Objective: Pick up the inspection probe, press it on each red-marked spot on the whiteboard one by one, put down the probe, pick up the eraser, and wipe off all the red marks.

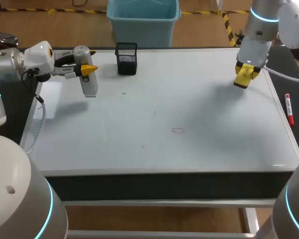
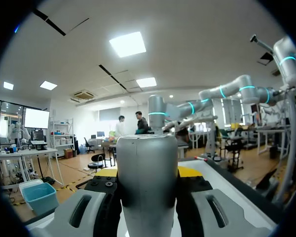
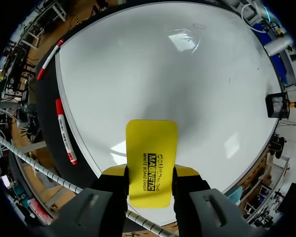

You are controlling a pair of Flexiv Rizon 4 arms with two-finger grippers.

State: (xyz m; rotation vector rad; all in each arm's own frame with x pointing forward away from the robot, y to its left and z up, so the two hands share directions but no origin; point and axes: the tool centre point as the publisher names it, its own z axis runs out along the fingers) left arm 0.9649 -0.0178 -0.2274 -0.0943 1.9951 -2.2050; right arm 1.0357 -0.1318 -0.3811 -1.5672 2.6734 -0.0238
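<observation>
My left gripper hangs over the far left of the whiteboard, shut on the silver inspection probe. In the left wrist view the probe fills the space between the yellow-tipped fingers. Over the far right of the board, my right gripper is shut on the yellow eraser. The right wrist view shows that eraser clamped from both sides above the board. One faint red ring mark lies near the board's middle, also seen as the red mark.
A black mesh pen cup stands at the back of the board, just right of the probe. A red marker lies on the dark strip beyond the board's right edge; the right wrist view shows two markers there.
</observation>
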